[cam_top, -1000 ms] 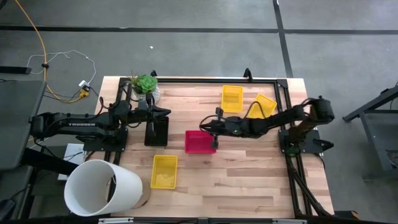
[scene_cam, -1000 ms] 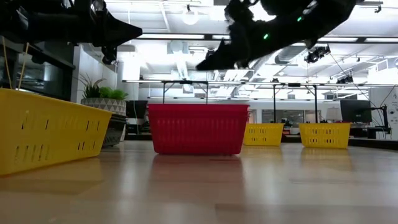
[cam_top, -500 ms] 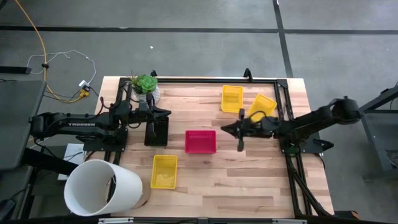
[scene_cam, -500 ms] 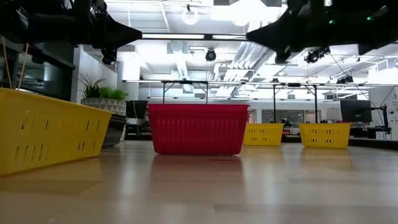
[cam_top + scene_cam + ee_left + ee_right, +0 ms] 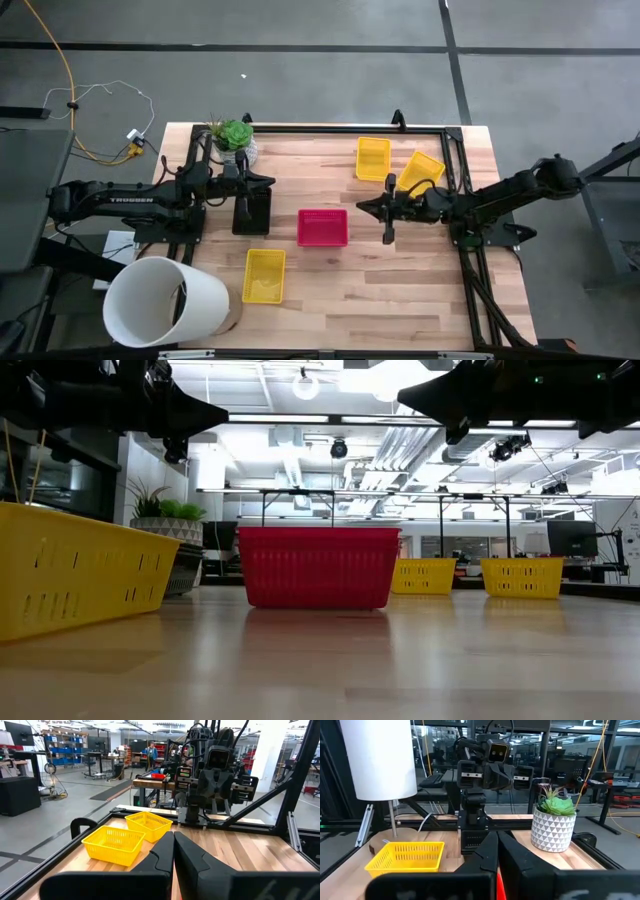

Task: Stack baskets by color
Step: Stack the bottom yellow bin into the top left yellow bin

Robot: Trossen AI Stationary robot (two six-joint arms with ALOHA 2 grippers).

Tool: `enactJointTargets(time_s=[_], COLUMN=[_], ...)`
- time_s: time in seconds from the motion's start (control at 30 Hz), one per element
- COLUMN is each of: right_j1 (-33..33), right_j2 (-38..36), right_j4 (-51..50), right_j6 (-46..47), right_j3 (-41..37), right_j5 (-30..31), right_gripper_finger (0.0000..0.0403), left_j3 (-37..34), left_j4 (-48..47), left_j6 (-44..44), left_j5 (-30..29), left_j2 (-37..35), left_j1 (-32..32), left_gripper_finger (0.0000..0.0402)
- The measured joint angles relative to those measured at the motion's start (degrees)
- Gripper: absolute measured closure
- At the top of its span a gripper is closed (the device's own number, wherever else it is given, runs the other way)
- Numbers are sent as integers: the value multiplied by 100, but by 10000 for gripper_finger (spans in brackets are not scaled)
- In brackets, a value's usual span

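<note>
While both arms hang empty above the table, the risk lies in the next reach.

From above, the right gripper (image 5: 387, 222), fingers pressed together on nothing, hovers between the red basket (image 5: 322, 227) and two yellow baskets (image 5: 373, 158) (image 5: 421, 170) that stand apart, one of them turned askew. I judge that closed fingers coming down would push a light lattice basket across the smooth wood, and the skewed one would not nest without turning. The left gripper (image 5: 266, 181), also clenched empty, waits on the other side of the red basket, above a black basket (image 5: 251, 211); a third yellow basket (image 5: 264, 275) lies near the white lamp (image 5: 163, 300).

At table height, the red basket's (image 5: 318, 566) wall shows fine vertical ribs and tapers downward.

Through the left wrist, the yellow baskets (image 5: 114, 844) look thin, open-meshed and flexible.

Through the right wrist, a faceted white plant pot (image 5: 552, 828) stands beyond the red basket.
</note>
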Motion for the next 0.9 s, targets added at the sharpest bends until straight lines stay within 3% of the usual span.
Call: enactJointTargets(time_s=[0.17,0.3,0.4,0.57,0.73,0.9], right_j1=[-2,-63,-374,-1124,-1769,-2022], right_j2=[0,0,11,385,863,992], right_j4=[-2,-549,-2209,-5610,-7079,-7227], right_j6=[1,-7,368,936,734,685], right_j3=[2,114,634,1936,2585,2614], right_j5=[137,1050,1326,1567,1258,654], right_gripper_finger=[402,383,339,233,163,148], left_j3=[0,0,0,0,0,0], left_j4=[0,2,2,2,2,0], left_j6=[-52,-237,-309,-313,-313,-313], left_j5=[1,1,1,1,1,1], left_j2=[-2,-2,-1,0,1,0], left_j1=[-2,-2,-2,-2,-4,-2], left_gripper_finger=[401,401,402,402,401,401])
